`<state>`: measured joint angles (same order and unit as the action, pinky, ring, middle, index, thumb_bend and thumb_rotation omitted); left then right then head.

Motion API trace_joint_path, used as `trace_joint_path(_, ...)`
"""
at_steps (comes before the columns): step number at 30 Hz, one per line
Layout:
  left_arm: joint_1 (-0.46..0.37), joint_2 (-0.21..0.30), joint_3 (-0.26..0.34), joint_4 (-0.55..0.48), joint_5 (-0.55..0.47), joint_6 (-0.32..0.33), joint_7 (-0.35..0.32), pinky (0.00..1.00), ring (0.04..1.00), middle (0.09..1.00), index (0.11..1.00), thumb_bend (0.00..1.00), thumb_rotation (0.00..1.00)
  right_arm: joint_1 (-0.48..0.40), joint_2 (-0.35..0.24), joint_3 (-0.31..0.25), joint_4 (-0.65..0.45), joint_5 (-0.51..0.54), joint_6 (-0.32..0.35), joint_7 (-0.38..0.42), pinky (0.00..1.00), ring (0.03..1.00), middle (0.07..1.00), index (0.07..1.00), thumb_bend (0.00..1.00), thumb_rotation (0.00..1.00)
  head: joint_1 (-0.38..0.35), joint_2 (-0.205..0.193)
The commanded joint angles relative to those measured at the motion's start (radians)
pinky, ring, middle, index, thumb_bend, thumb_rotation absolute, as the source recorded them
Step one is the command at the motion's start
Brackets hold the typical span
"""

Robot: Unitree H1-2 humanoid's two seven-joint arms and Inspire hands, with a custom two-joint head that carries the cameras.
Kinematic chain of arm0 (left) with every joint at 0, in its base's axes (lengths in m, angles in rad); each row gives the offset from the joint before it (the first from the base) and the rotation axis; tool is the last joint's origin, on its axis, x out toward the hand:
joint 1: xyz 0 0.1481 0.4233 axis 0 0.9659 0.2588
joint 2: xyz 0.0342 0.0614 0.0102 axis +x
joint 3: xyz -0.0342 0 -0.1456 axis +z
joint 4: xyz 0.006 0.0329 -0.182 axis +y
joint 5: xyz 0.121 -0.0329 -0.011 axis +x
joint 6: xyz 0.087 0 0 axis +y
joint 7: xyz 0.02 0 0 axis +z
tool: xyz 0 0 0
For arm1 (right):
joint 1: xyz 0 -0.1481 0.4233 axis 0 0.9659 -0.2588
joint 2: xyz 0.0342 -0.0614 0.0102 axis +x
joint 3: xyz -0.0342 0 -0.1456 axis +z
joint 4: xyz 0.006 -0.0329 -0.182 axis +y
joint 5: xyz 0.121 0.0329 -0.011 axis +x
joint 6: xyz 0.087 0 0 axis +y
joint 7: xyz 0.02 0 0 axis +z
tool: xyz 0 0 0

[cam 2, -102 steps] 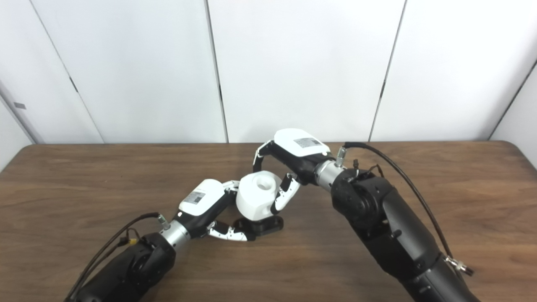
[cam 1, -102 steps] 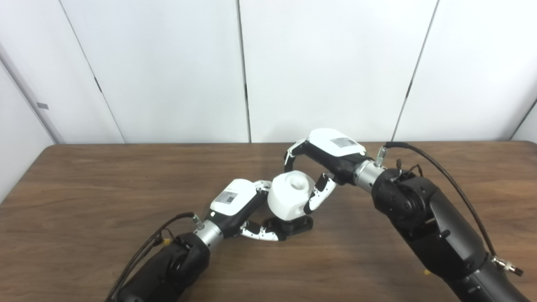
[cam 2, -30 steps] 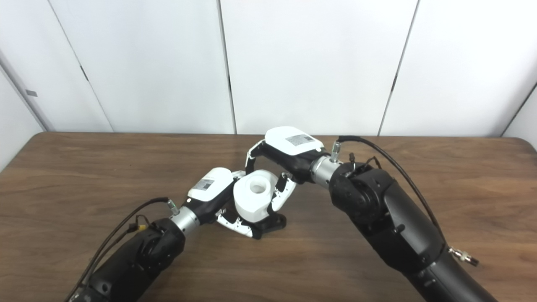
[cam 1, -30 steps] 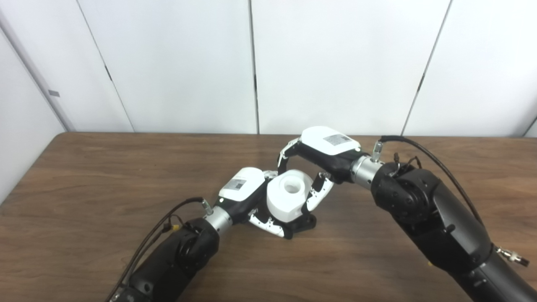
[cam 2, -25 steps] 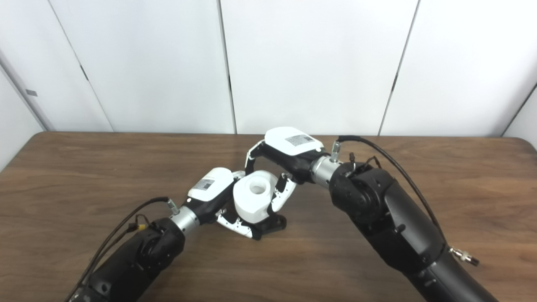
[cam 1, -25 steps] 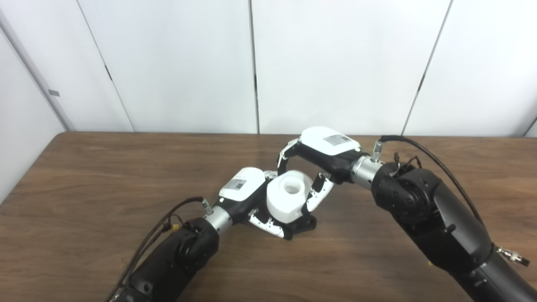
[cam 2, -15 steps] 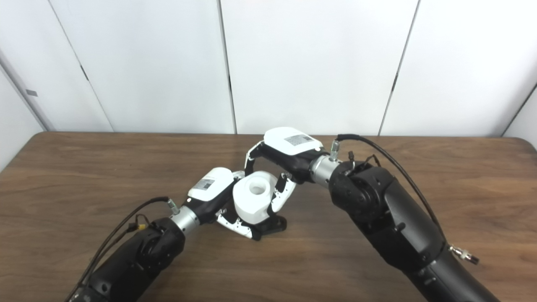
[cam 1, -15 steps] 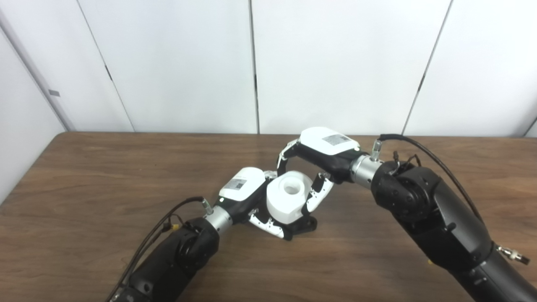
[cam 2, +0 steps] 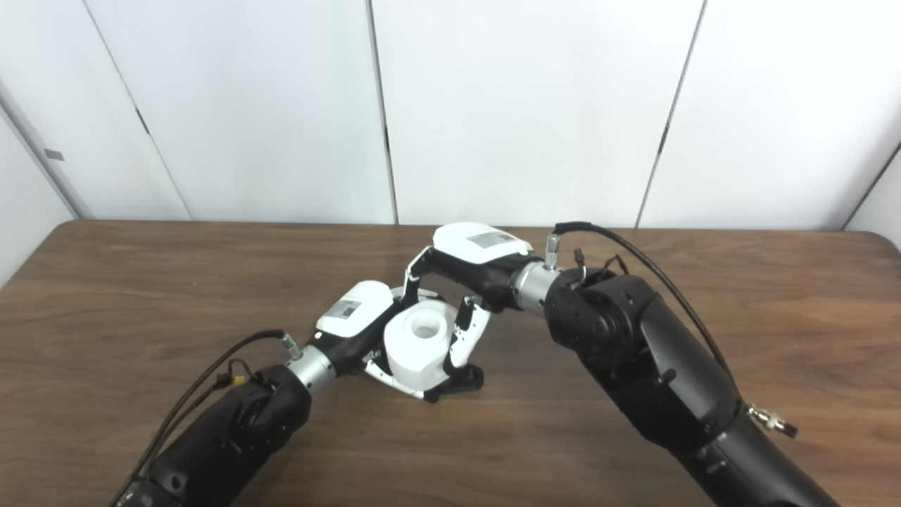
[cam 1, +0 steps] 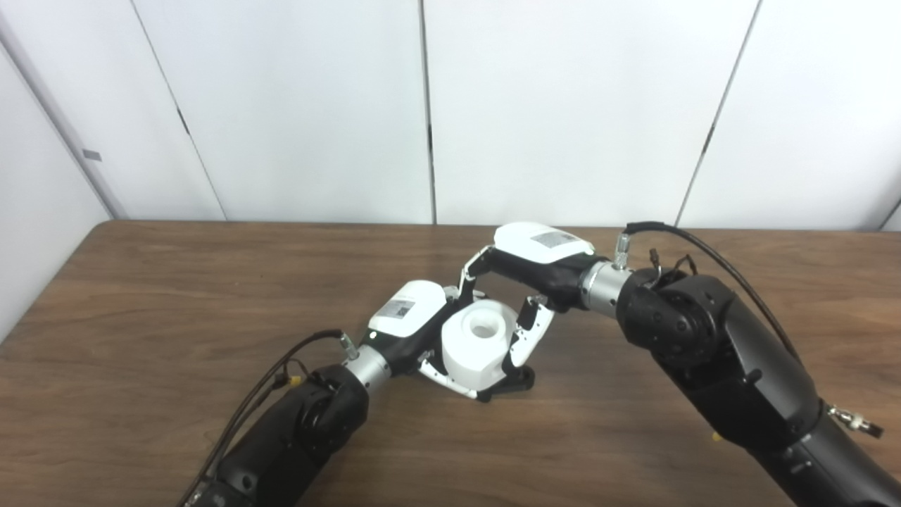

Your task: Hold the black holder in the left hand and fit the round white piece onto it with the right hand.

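The black holder (cam 1: 519,380) rests on the brown table, mostly hidden under the round white piece (cam 1: 475,345). The white piece has a round hole in its top and sits low on the holder. My left hand (cam 1: 412,331) is shut on the holder from the left, its fingers (cam 1: 450,381) curled under the white piece. My right hand (cam 1: 524,282) comes from the right and is shut on the white piece, with fingers behind it and the thumb (cam 1: 528,338) on its right side. The same scene shows in the right eye view, with the white piece (cam 2: 417,343) over the holder (cam 2: 466,381).
The brown table (cam 1: 176,296) stretches left and right of the hands. A white panelled wall (cam 1: 295,105) stands behind its far edge. Black cables (cam 1: 711,253) run along both forearms.
The right hand has lowered and pushed the white piece down and slightly left onto the holder. The left hand stays on the holder. Since 3.4 s ago the camera has shifted.
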<state>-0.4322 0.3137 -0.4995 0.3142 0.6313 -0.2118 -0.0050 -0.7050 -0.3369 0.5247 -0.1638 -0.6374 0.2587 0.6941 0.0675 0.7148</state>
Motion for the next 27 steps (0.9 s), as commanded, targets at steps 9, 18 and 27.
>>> trace_joint_path(9,0.040,0.009,-0.034,0.049,0.020,0.029,-0.095,0.68,0.821,0.815,0.614,1.00,0.25,-0.023,-0.017,-0.007,-0.007,-0.004,0.000,0.041,0.85,0.828,0.747,0.481,0.52,0.13,-0.001,0.001)
trace_joint_path(18,0.040,0.015,-0.031,0.046,0.010,0.034,-0.111,0.68,0.830,0.821,0.617,1.00,0.25,-0.029,-0.023,-0.029,-0.007,0.008,-0.009,0.030,0.84,0.838,0.747,0.481,0.52,0.13,-0.010,0.003)
trace_joint_path(27,0.042,0.017,-0.032,0.044,0.010,0.030,-0.104,0.68,0.827,0.814,0.617,1.00,0.23,-0.034,-0.041,-0.076,-0.028,0.025,-0.004,0.019,0.82,0.845,0.749,0.481,0.52,0.13,-0.009,0.005)
